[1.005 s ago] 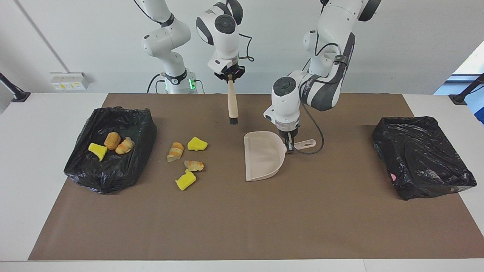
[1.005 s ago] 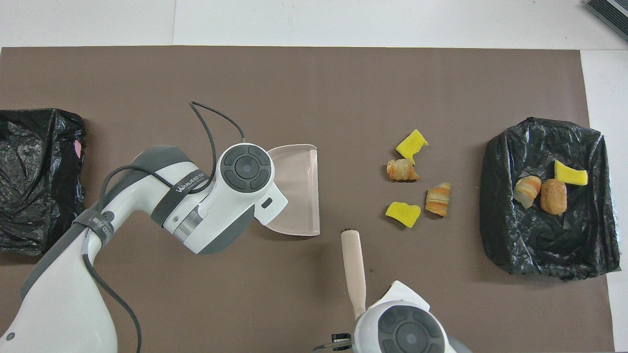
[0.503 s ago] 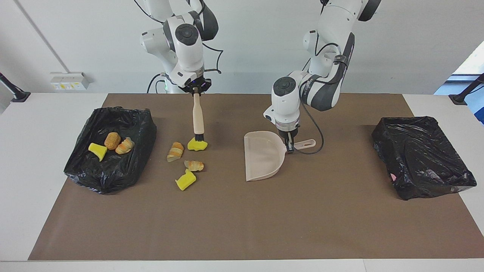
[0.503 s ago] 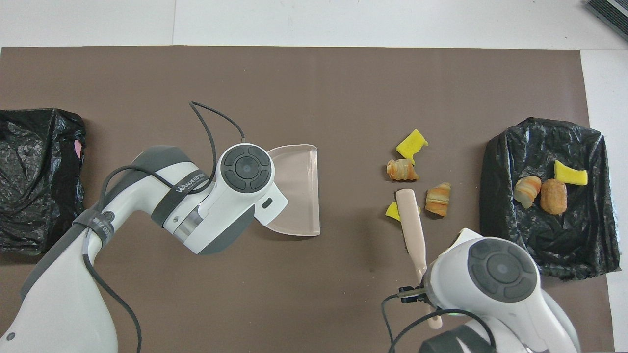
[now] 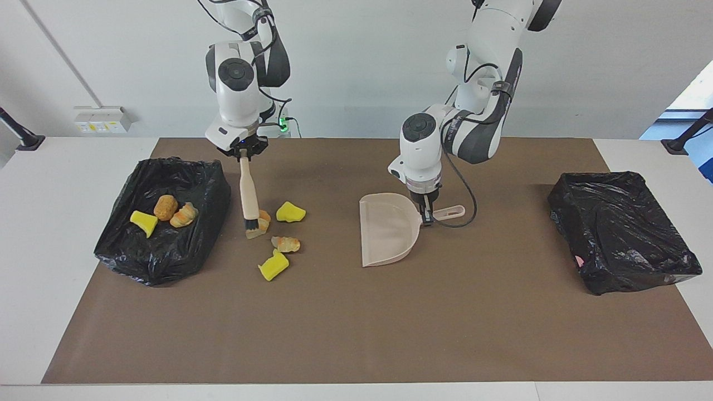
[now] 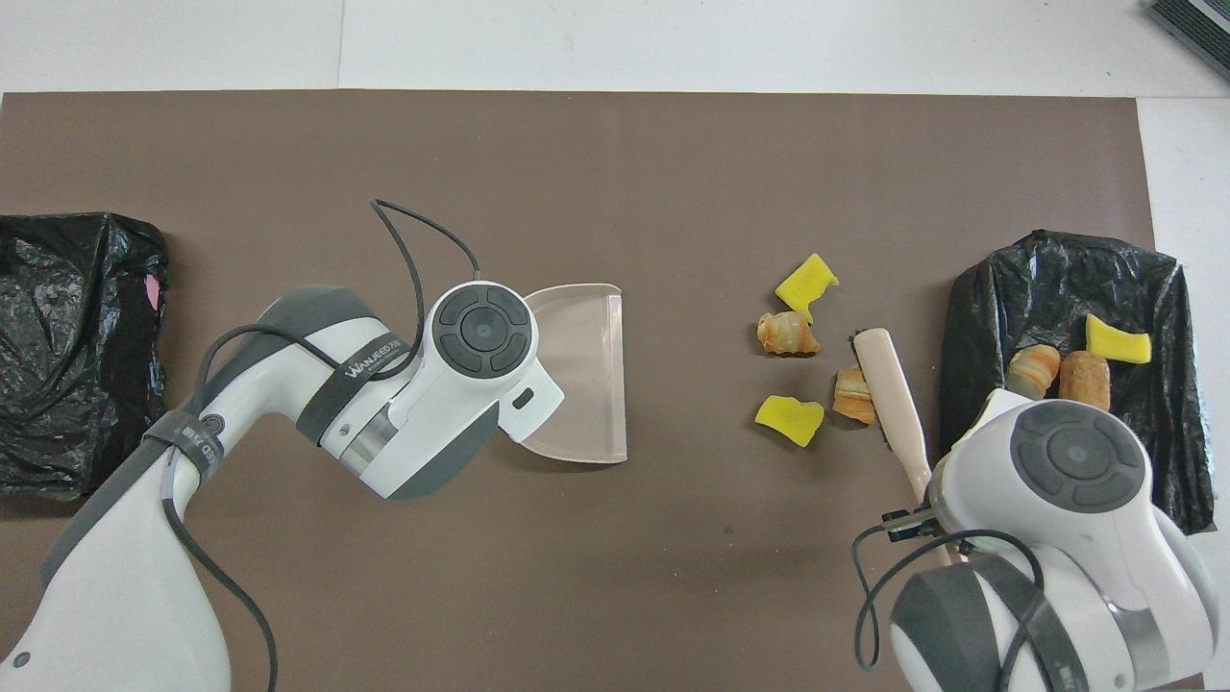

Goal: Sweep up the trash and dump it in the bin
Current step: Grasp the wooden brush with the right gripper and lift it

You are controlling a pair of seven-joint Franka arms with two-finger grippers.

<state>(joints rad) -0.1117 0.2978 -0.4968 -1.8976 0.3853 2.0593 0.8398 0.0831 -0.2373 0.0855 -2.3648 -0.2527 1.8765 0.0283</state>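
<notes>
Two black-lined bins sit at the ends of the mat (image 5: 345,334): the bin (image 5: 161,223) at the right arm's end holds three trash pieces, and the bin (image 5: 621,228) at the left arm's end shows none. The dustpan (image 5: 387,228) lies mid-table, its wide open mouth facing the right arm's end and its handle pointing toward the left arm's end. The left gripper (image 5: 426,214) is clamped on the pan where handle meets body and holds it flat on the mat; this arm waits. The right gripper (image 5: 243,153) is closed on the brush (image 5: 248,195), which slants well over, handle up, bristles down at the mat. The bristles touch the striped bread piece (image 5: 259,223), on that piece's side toward the near bin. Four loose trash pieces (image 5: 281,236) lie in a cluster between this bin and the dustpan: two yellow chunks, two bread-like lumps. Key relation: the pan mouth lies from the brush toward the left arm's end, with the cluster in between, well apart from the pan. Judgement: the stroke should run from the brush toward the pan mouth. Risk: lumps roll sideways past the pan's edges.
</notes>
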